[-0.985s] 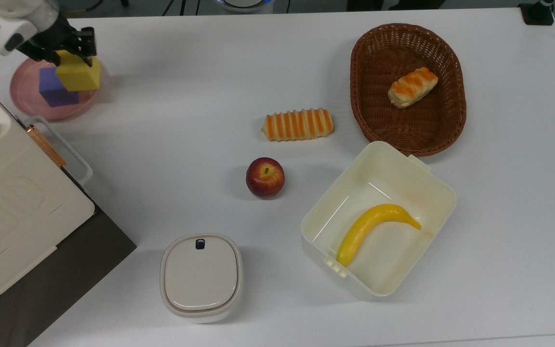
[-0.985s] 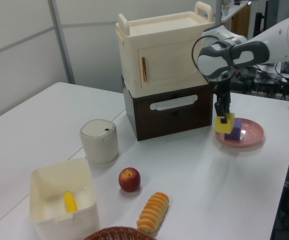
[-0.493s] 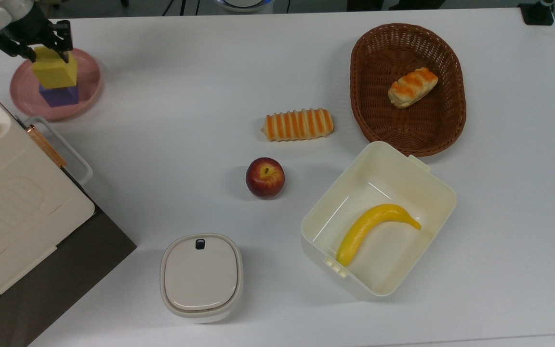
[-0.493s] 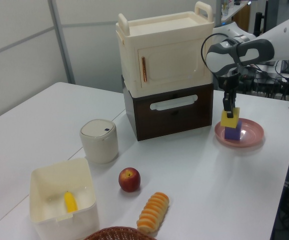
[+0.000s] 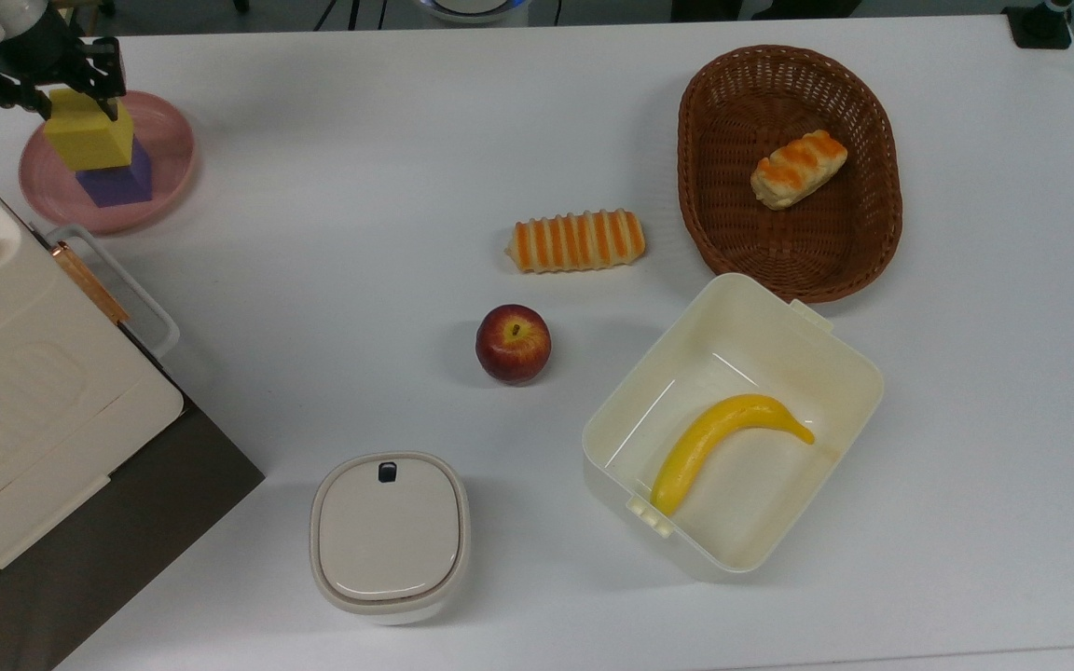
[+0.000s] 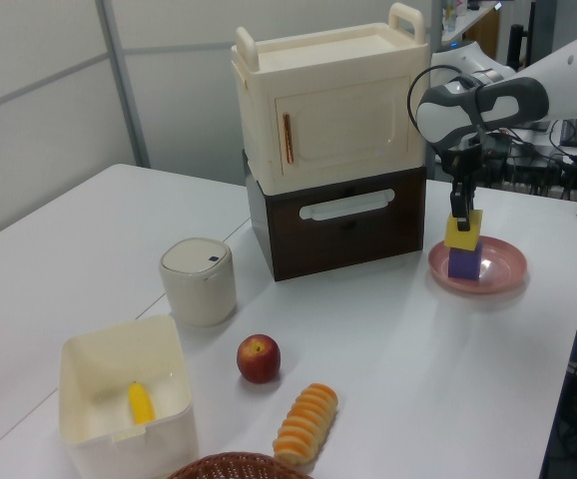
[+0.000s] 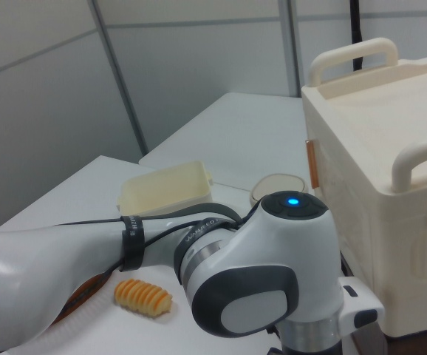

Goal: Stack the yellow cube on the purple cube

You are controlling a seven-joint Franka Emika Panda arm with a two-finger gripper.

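The yellow cube (image 5: 89,140) is held just above the purple cube (image 5: 119,184), which stands on a pink plate (image 5: 169,140) at the top view's far left. In the left view the yellow cube (image 6: 463,232) is just clear of the purple cube (image 6: 464,263) beneath it, on the plate (image 6: 503,269). My gripper (image 5: 75,106) comes down from above and is shut on the yellow cube, one black finger on each side. The left view has the gripper (image 6: 459,214) pointing straight down over the cubes.
A cream cabinet (image 5: 24,401) on a dark base stands close beside the plate. Mid-table lie a striped bread (image 5: 576,240) and an apple (image 5: 513,343). A wicker basket (image 5: 877,252), a cream box (image 5: 840,359) holding a banana (image 5: 723,436), and a lidded canister (image 5: 390,533) stand farther off.
My gripper carried the yellow cube toward the top view's left, from beside the purple cube to directly over it.
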